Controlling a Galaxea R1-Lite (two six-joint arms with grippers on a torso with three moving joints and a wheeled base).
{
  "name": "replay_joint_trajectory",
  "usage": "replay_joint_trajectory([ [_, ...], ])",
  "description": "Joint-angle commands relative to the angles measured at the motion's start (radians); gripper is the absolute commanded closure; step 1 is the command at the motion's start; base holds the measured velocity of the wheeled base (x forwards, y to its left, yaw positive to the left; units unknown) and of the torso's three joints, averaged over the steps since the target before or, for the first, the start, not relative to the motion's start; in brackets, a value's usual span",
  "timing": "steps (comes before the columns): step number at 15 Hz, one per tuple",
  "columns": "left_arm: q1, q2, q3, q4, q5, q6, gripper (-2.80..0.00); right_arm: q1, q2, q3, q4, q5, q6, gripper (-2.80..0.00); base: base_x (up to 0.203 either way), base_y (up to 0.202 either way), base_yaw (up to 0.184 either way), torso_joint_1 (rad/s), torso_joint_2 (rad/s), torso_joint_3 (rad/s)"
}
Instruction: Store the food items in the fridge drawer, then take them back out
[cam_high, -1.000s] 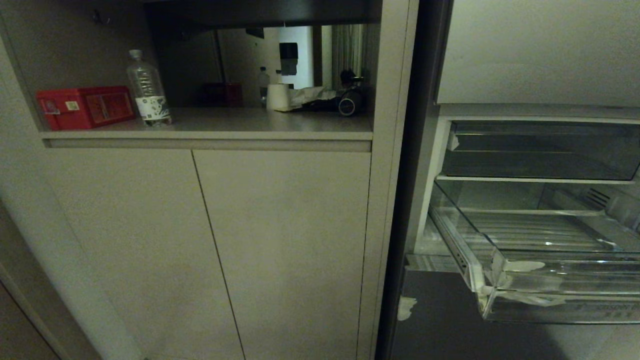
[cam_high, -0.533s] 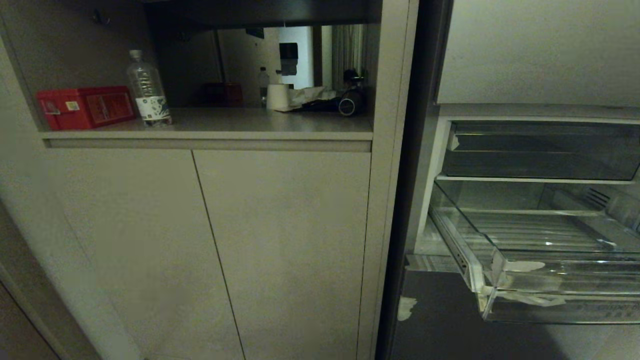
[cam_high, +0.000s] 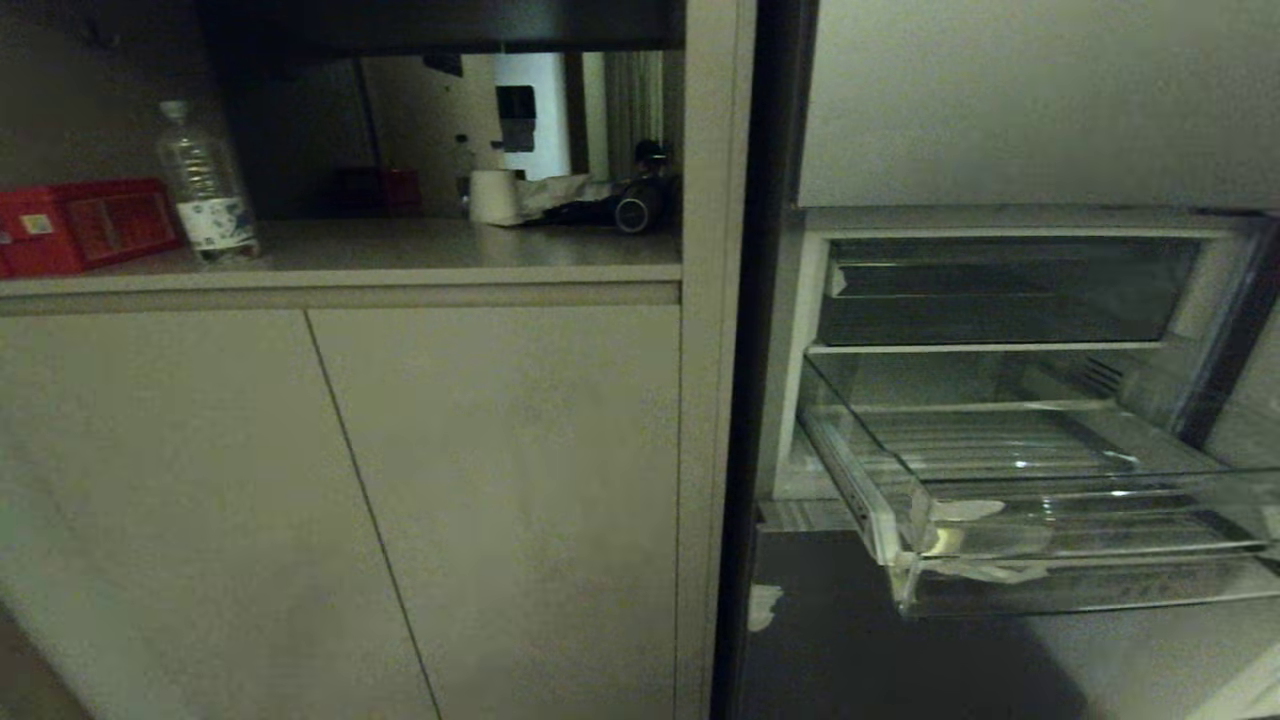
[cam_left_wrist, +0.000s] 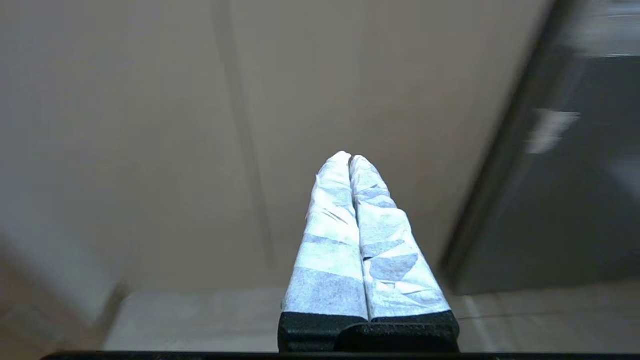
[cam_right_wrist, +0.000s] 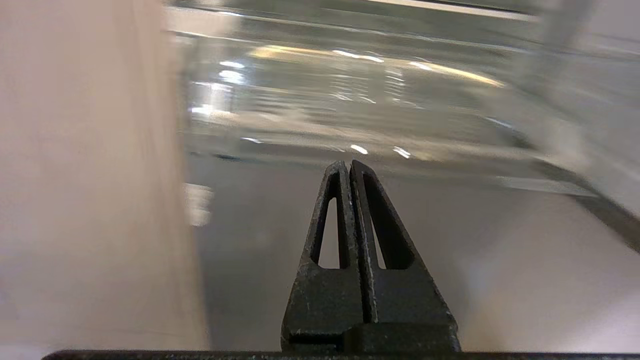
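Beige cabinet doors (cam_high: 340, 500) fill the dim room's near wall, under an open shelf (cam_high: 340, 270) whose back mirrors a brighter room. On that shelf stand a clear water bottle (cam_high: 207, 185) with a white label, its print too small to read, and just beside it a red box (cam_high: 75, 225); further along sit a white paper roll (cam_high: 492, 196) and dark gear. Right of the cabinet, the open fridge shows the fridge drawer (cam_high: 1030, 500), pulled out: wide, deep, transparent, with a ribbed floor and white tape scraps at its front corner. Above the drawer sits a shallower smoky-dark tray (cam_high: 1000, 295). No food shows inside the drawer. The left gripper (cam_left_wrist: 350, 159), wrapped in white tape, is pressed closed and empty before the cabinet doors. The right gripper (cam_right_wrist: 348, 165), bare black, is likewise closed on nothing, pointing toward the drawer's front.
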Motion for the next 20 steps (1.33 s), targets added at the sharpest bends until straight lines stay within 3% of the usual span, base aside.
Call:
replay_joint_trajectory([
  [1, 0.001, 0.000, 0.001, 0.001, 0.000, 0.000, 0.00, 0.000, 0.000, 0.031, -0.002, -0.002, 0.001, 0.00, -0.002, 0.004, -0.176, 0.007, 0.00, 0.007],
  [20, 0.001, 0.000, 0.000, 0.001, 0.000, 0.000, 0.00, 0.000, 0.000, 0.031, -0.002, -0.002, 0.008, 0.00, 0.000, 0.009, -0.176, 0.002, 0.00, 0.003],
])
